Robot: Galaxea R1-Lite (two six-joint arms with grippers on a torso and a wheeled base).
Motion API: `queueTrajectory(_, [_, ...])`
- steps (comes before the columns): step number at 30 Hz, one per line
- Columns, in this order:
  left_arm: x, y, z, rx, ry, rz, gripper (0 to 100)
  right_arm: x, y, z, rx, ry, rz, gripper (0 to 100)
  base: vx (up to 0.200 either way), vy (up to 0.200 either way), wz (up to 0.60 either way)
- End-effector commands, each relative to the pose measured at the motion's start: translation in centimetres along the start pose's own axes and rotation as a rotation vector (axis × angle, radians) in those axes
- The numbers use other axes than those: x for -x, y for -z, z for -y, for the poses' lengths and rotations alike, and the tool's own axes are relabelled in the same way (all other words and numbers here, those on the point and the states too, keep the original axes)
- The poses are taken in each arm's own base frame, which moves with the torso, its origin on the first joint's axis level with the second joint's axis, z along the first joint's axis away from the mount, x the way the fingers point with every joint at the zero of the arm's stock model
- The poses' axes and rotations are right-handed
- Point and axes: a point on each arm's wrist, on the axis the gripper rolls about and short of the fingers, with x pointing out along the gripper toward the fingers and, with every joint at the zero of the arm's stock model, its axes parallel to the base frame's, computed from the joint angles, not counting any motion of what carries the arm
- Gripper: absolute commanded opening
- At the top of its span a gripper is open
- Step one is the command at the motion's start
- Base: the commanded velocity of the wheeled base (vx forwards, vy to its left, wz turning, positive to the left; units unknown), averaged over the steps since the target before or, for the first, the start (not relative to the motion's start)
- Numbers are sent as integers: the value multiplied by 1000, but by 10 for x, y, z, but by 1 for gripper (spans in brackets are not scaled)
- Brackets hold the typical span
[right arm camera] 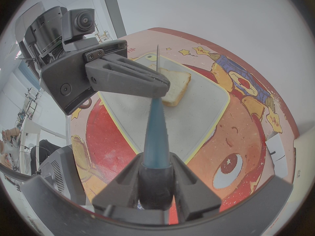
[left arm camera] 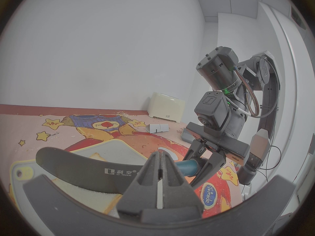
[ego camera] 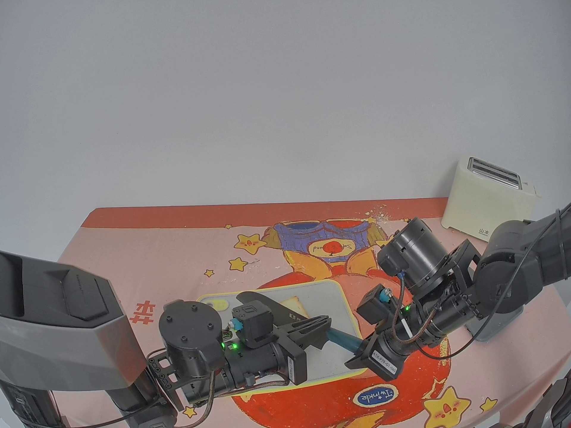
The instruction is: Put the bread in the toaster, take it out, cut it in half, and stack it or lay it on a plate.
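Knife (ego camera: 270,303) is pinched by its teal handle in the right pincer (ego camera: 358,346), lower centre of the head view. The blade is held edge-down over the bread (right arm camera: 175,84), which is laid on the cutting board (ego camera: 340,302), mid-frame. Left pincer (ego camera: 325,323) is pressed together at the blade's spine near the handle; contact can't be told. Toaster (ego camera: 489,200) is seen mid-right on the counter (ego camera: 178,251).

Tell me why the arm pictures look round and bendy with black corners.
Left wrist view: a fisheye lens bows the white wall, darkens the corners, makes the grey left claw bulge. Right wrist view: same bending; the teal-handled dark knife looks stretched toward the slice of white bread. Head view: straighter, evenly lit, no glare on the white plastic cutting board.
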Motion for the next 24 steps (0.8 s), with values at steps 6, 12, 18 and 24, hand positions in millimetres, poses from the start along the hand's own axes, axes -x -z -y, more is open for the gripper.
queueTrajectory(6, [1,2,0,2,0,-2,0,0,0,0,1,-1,1,0,0,0,0])
queueTrajectory(12, [1,3,0,3,-1,-6,0,1,0,0,1,-1,0,0,0,0,0])
queueTrajectory(18, [2,-2,0,1,0,16,0,0,0,0,1,-1,0,0,0,0,0])
queueTrajectory(24, [6,-15,-12,4,-38,62,0,1,1,0,-1,0,-2,0,0,0,0])
